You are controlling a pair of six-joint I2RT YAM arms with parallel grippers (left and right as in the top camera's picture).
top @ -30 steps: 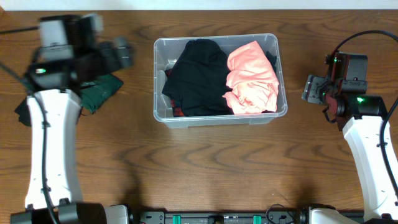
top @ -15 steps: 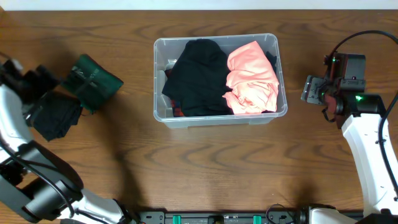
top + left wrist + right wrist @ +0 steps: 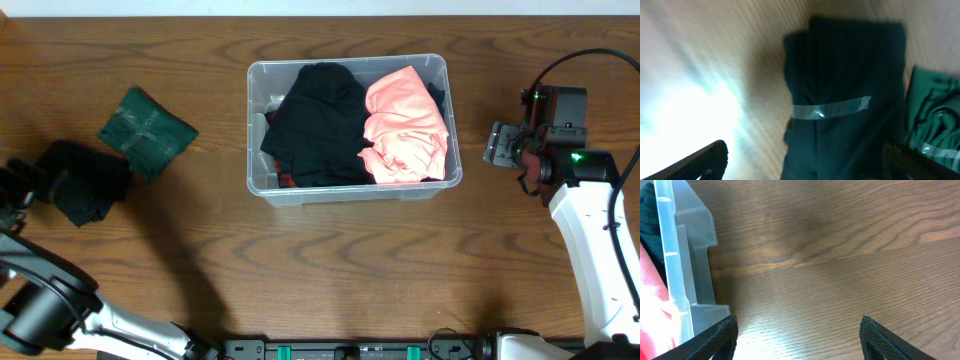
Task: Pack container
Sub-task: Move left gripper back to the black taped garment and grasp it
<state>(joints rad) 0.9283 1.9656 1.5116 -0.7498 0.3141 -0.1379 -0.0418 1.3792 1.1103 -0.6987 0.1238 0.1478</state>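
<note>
At far left, left fingers [image 3: 707, 157] newly over dark bundle [image 3: 85, 180]

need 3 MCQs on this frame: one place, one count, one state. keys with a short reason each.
1. The green folded garment lies: A) inside the container B) on the table, left of the container C) right of the container.
2. Folded garments outside the container: A) one B) three C) two.
3. The right gripper is: A) open, holding nothing B) shut on a garment C) shut, empty.
Answers: 1 B, it sits on wood left of the container. 2 C, the green one and the black folded garment. 3 A, its fingers stand apart over bare table.
</note>
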